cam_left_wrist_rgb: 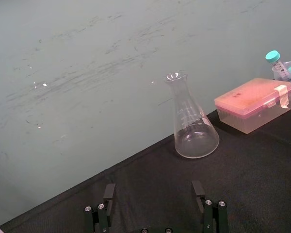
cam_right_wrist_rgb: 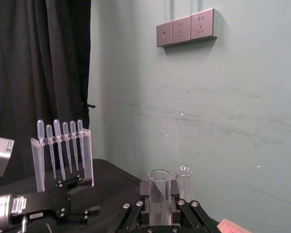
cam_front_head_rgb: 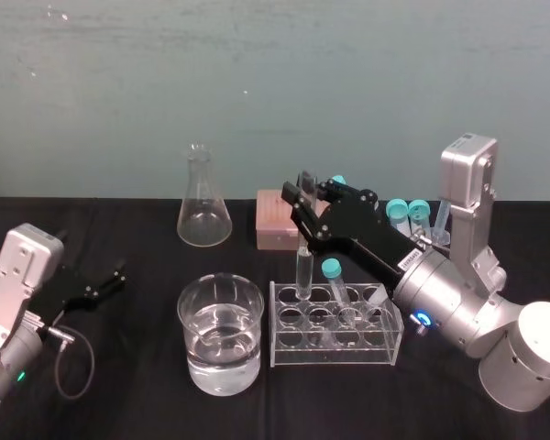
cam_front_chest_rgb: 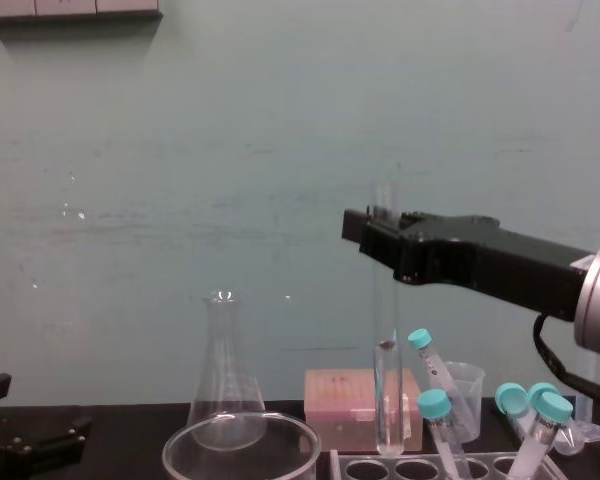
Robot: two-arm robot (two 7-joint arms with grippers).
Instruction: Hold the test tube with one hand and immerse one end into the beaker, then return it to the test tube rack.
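Just left of the test tube rack [cam_front_head_rgb: 293,350] the beaker [cam_front_head_rgb: 197,330] is sitting, water in it. Well left of the rack the left gripper [cam_front_head_rgb: 105,280] is idling, fingers spread. Over the rack's rear-left hole the right gripper [cam_front_head_rgb: 304,203] is pinching the test tube [cam_front_head_rgb: 304,266], axis upright, round end hanging at the hole.

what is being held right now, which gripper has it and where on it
The right gripper holds the test tube near its open top; the left gripper is open and empty.
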